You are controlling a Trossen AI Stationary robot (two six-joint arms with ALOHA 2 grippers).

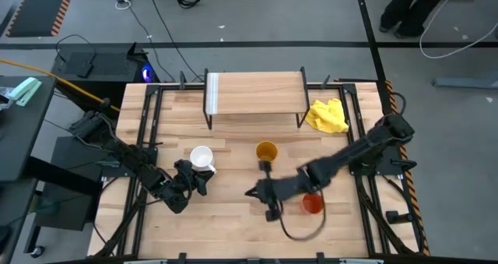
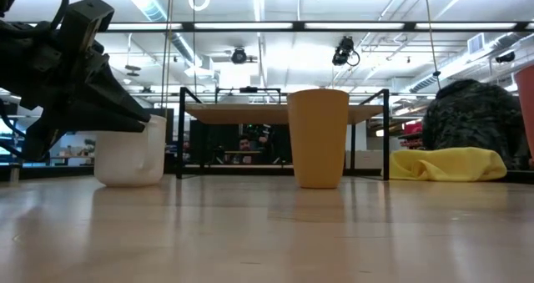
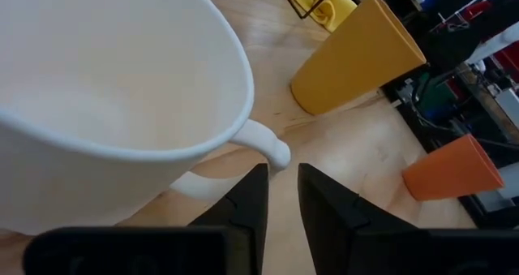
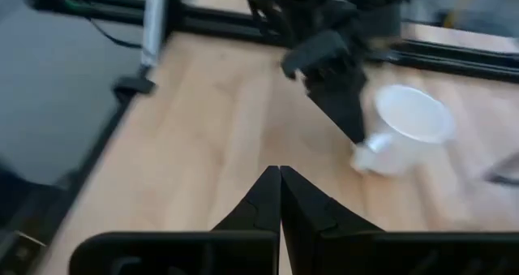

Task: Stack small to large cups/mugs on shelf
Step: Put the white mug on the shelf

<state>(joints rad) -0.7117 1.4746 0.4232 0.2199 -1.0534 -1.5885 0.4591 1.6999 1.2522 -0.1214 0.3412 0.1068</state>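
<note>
The left gripper (image 3: 280,195), fingers slightly apart, sits just near-left of the white mug (image 1: 201,158), whose handle (image 3: 263,141) points toward it, nearer than the closed right gripper (image 1: 254,192).

- No text, label, brand, number or sign can be read in any of the four views.
- The white mug (image 1: 201,157), the yellow-orange cup (image 2: 318,138) and the orange-red cup (image 3: 454,169) show plain surfaces without print.
- The shelf (image 1: 255,93) and the table (image 1: 233,217) show bare wood with no markings.
- The shop shelving in the room behind the table, seen in the low view, is too small and blurred to read.
</note>
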